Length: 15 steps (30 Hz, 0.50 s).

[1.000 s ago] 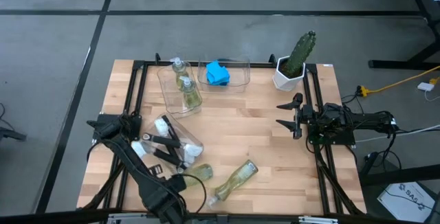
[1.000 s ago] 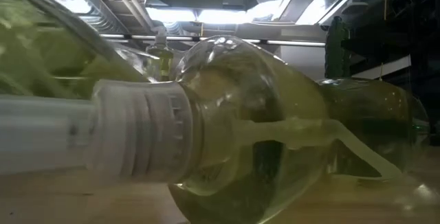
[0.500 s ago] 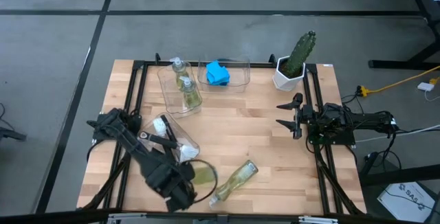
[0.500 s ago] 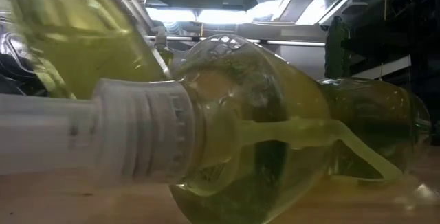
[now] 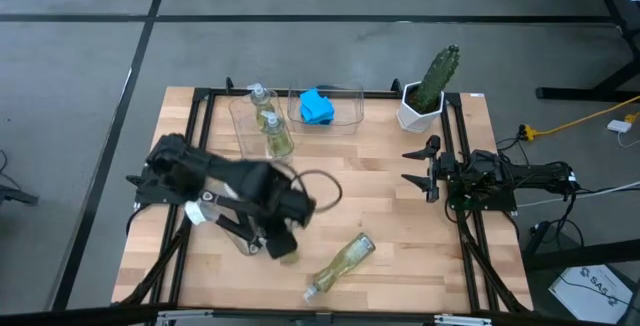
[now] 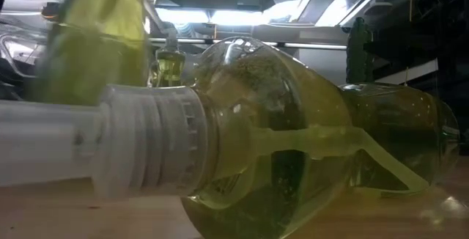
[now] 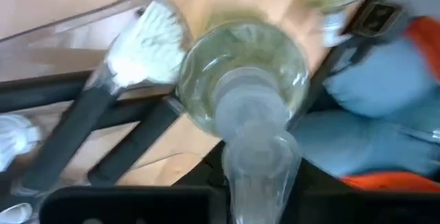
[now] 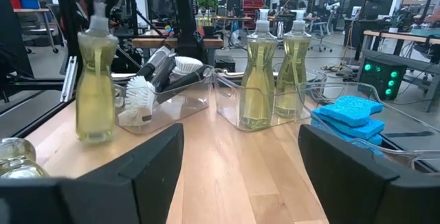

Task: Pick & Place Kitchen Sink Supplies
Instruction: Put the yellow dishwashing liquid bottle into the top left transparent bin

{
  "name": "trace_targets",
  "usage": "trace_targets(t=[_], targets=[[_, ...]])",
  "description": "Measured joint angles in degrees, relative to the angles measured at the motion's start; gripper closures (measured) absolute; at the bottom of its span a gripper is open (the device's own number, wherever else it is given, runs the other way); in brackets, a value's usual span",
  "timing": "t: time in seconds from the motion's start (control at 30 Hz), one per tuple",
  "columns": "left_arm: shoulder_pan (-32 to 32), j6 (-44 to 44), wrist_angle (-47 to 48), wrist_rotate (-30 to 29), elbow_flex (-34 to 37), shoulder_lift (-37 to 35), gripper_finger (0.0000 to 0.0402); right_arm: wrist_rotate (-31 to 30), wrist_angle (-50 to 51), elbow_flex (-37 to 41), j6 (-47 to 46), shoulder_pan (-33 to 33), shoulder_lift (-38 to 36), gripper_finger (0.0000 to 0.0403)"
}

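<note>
Two arms show, and only the left tool (image 5: 283, 228) is at work: its jaws are clamped on the neck of a soap bottle (image 8: 95, 86), carried upright over the bench (image 5: 380, 181) beside the brush bin (image 8: 175, 90) that holds the black-handled dish brushes (image 7: 103, 107). The bottle bin (image 5: 258, 131) with two standing bottles lies farther back on that same side, close to the left arm, so the carried bottle probably goes there, kept vertical to clear the rim and the pumps already inside. Next to that bin sits the one with blue sponges (image 5: 317, 106). One more bottle (image 5: 340, 262) lies on its side near the front edge, its long axis slanted, pump toward the front. At the right edge the right tool (image 5: 420, 168) waits with jaws wide and empty, near the cactus (image 5: 433, 84).
</note>
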<state>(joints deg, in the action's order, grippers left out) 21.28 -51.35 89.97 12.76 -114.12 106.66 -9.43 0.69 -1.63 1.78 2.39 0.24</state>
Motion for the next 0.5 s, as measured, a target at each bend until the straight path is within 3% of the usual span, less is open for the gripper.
trace_targets(t=[0.13, 0.5], targets=[[-5.4, 1.12, 0.47, 2.98, -0.44, -2.13, 0.0364, -0.01, 0.0, 0.0, 0.0, 0.0, 0.01, 0.0118], [-7.5, 8.52, 0.15, -5.23, -0.58, -0.58, 0.0364, -0.02, 0.0, 0.0, 0.02, 0.01, 0.0, 0.0118]])
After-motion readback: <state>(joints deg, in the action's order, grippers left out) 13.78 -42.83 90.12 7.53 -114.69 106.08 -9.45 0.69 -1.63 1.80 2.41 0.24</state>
